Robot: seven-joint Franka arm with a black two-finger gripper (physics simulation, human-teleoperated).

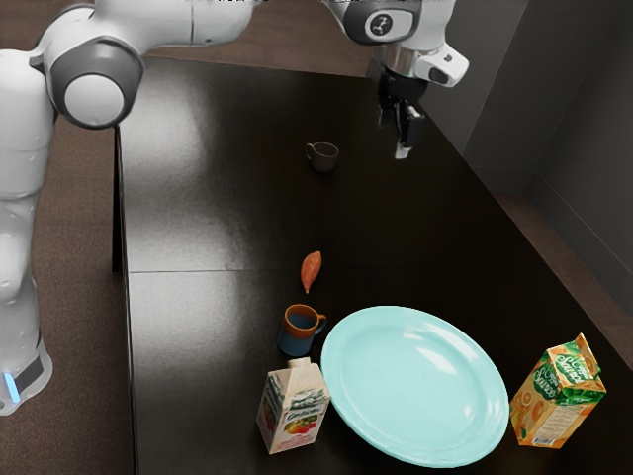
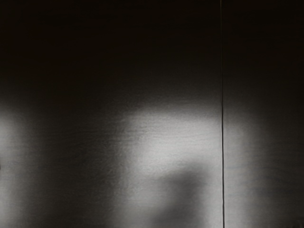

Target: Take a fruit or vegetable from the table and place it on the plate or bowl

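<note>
1. The carrot lay on the dark table, about mid-table, just beyond the blue mug and to the far left of the plate in the exterior view.
2. Nothing of the task looked done: the carrot was untouched, and the pale blue plate had nothing on it.
3. The gripper hung above the far part of the table, to the exterior view's right of the small grey cup and well apart from the carrot. Whether it was open or closed could not be told, and no object was seen in it.
4. The wrist view looked down on bare table top crossed by a thin seam.
5. What was left, by my reading: move toward the near side, come down over the carrot, grasp it, lift it, carry it to the plate and let go.
6. Room for moving: the stretch between gripper and carrot was open, with only the grey cup off to one side.
7. The tight spot was the mug, close to the carrot's near end. A white carton stood by the plate's left rim and an orange carton by its right, both near the table's near edge, so the carry was best kept high.
</note>
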